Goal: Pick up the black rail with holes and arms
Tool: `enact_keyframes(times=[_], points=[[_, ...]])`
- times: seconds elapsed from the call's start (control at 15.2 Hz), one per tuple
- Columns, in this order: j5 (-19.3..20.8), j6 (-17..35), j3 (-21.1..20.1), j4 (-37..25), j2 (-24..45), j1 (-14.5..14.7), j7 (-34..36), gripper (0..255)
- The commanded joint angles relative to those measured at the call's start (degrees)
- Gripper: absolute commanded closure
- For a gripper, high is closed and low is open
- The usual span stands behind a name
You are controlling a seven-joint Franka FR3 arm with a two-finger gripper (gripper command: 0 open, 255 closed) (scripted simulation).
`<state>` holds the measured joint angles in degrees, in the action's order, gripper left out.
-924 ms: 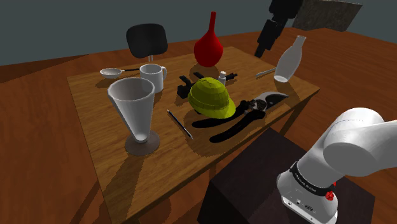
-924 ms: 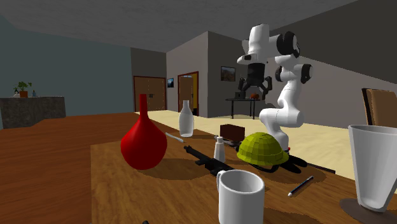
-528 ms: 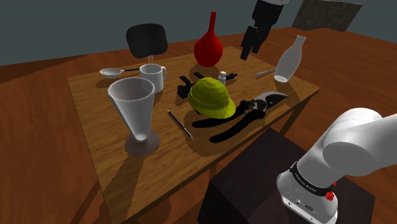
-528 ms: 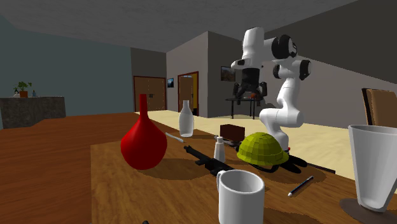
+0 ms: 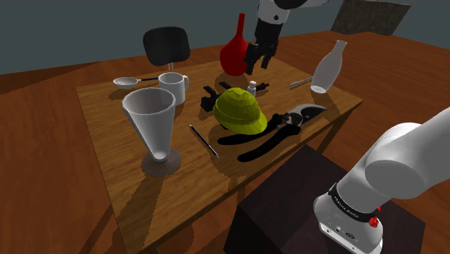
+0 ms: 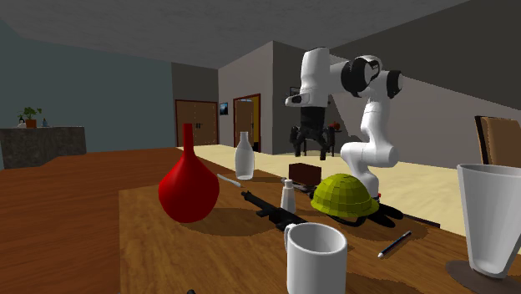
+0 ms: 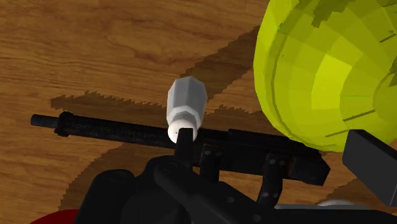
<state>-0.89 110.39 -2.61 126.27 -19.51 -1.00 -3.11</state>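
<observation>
A wooden tabletop (image 5: 108, 108) stands in a grey-walled house interior, crowded with things. Your black rail (image 7: 121, 132) lies flat on it toward the far side, between the red vase (image 5: 235, 52) and the yellow helmet (image 5: 241, 110). In the shoulder view the helmet hides the rail's middle, so you see its ends poke out to the left and right of it. A small white bottle (image 7: 186, 104) stands right by the rail, about midway along it; from the wrist view I cannot tell whether the two touch. The tool (image 5: 257, 63) hangs in the air above this spot, in front of the vase, its fingers apart and holding nothing. Treat the rail as a stiff, hard, slim bar, probably light. It should not bend or crush under the fingers, though its hard sides could slip. One end is a thin rod. The other end is thicker, carries short arms and runs close to the helmet's rim. Take hold across the narrow width, on the body between the bottle and the helmet if the fingers fit, since most of the weight likely sits there. The thin end is freer, but a grasp there would probably let the thick end droop. Come down straight, or you may tip the bottle or nudge the helmet.
</observation>
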Motion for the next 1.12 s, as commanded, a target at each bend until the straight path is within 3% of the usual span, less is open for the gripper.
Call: enact_keyframes(times=[0.0, 0.79, 1.06], points=[[0.1, 1.9, -0.1, -2.0, 4.3, -0.3, 1.1, 0], [0.9, 7.7, 0.4, -20.7, 31.3, -1.3, 7.1, 0], [1.0, 9.8, 0.5, -20.2, 33.1, -1.3, 7.3, 0]])
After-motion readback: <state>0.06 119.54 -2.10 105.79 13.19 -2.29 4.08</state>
